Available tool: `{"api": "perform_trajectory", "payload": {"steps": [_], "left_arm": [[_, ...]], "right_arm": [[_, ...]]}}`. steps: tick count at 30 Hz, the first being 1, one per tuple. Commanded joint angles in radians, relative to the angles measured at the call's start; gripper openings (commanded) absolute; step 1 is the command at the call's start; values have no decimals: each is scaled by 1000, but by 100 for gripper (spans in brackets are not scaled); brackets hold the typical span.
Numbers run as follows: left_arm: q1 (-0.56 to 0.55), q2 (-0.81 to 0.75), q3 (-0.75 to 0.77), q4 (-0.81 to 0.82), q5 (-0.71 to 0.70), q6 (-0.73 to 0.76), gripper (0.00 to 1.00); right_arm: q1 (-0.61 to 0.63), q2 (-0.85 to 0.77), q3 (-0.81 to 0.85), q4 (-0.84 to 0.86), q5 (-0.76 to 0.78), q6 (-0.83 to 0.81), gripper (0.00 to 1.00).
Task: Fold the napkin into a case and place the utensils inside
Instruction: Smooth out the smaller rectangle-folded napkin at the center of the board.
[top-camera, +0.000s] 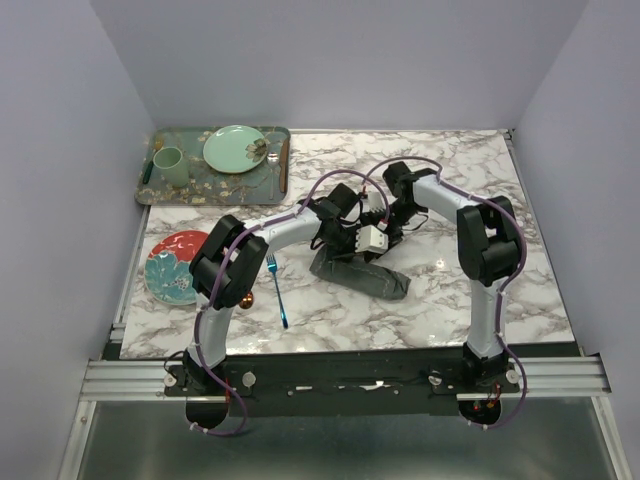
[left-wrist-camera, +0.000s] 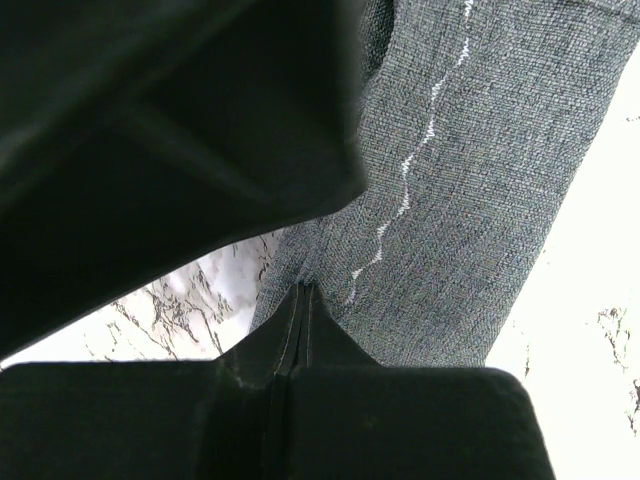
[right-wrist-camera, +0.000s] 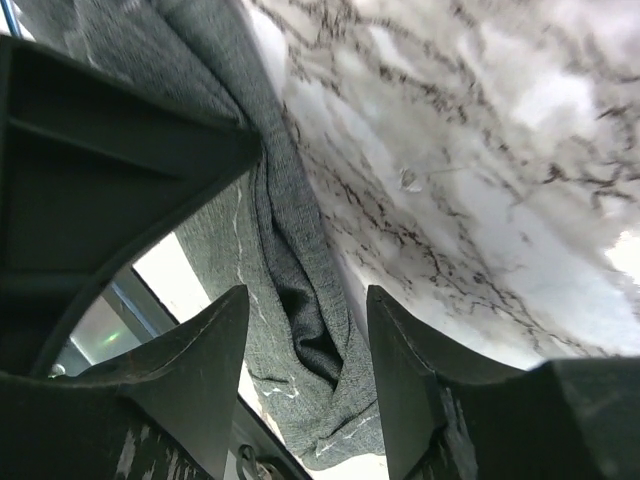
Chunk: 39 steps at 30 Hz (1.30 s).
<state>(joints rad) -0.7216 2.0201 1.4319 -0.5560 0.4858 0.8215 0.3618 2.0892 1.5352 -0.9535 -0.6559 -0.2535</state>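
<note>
**Grey napkin (top-camera: 372, 277) lying as a narrow folded band, case apparently not yet loaded**

The right gripper (right-wrist-camera: 306, 296) is standing with its jaws parted. A raised fold of the cloth is lying in the gap between the fingers, and neither finger is pressing on it, so nothing is being held. This posture is judged to suit either letting go of a fold or straddling it.

The left gripper (left-wrist-camera: 303, 292) is showing its fingers fully closed against each other, tips sitting right at the cloth's near edge, where it meets the marble. Whether a thin hem is being pinched there cannot be told. The closed tips are judged to be pinning or steadying that edge while the other arm is working.

In the overhead view both grippers are meeting over the upper-left end of the band, which is running diagonally toward the lower right on the table (top-camera: 450, 300).

The blue fork (top-camera: 277, 290) is lying on bare marble to the left of the cloth, near it but apart. A copper-coloured spot beside the left arm (top-camera: 232, 262) is probably the spoon (top-camera: 247, 299), mostly hidden. Both are lying outside the fold, presumably awaiting insertion.
</note>
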Motion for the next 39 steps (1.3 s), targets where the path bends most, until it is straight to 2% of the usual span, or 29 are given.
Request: {"api": "perform_trajectory", "payload": {"steps": [1, 9, 12, 13, 17, 23, 25, 26, 28, 31, 32, 36, 39], "left_arm": [[-7, 34, 10, -21, -19, 7, 0], [-9, 34, 10, -25, -23, 1, 0], [-9, 34, 10, -24, -26, -4, 0], [-7, 34, 10, -21, -26, -4, 0], [-4, 26, 4, -4, -29, -31, 0], [4, 11, -2, 21, -27, -93, 1], [4, -10, -10, 45, -24, -111, 10], [5, -20, -13, 54, -20, -136, 19], [16, -55, -21, 85, -7, -169, 27], [57, -101, -11, 128, 22, -283, 31], [74, -112, -10, 143, 34, -330, 35], [146, -170, -11, 208, 120, -531, 38], [165, -172, -8, 165, 197, -630, 34]], "right_arm": [[6, -25, -46, -19, -10, -46, 59], [5, -9, -90, 33, 25, -61, 57], [5, -8, -95, 50, 42, -63, 47], [6, -5, -98, 61, 47, -64, 39], [6, 2, -115, 78, 65, -73, 21], [8, 2, -142, 88, 71, -82, 7], [6, 0, -152, 99, 82, -86, 4], [6, -1, -153, 101, 85, -86, 2], [6, 3, -155, 102, 96, -86, 1], [6, -1, -156, 110, 108, -86, 1], [6, -3, -159, 113, 114, -87, 1], [6, -11, -167, 121, 128, -87, 1], [6, -15, -167, 131, 131, -86, 1]]}}
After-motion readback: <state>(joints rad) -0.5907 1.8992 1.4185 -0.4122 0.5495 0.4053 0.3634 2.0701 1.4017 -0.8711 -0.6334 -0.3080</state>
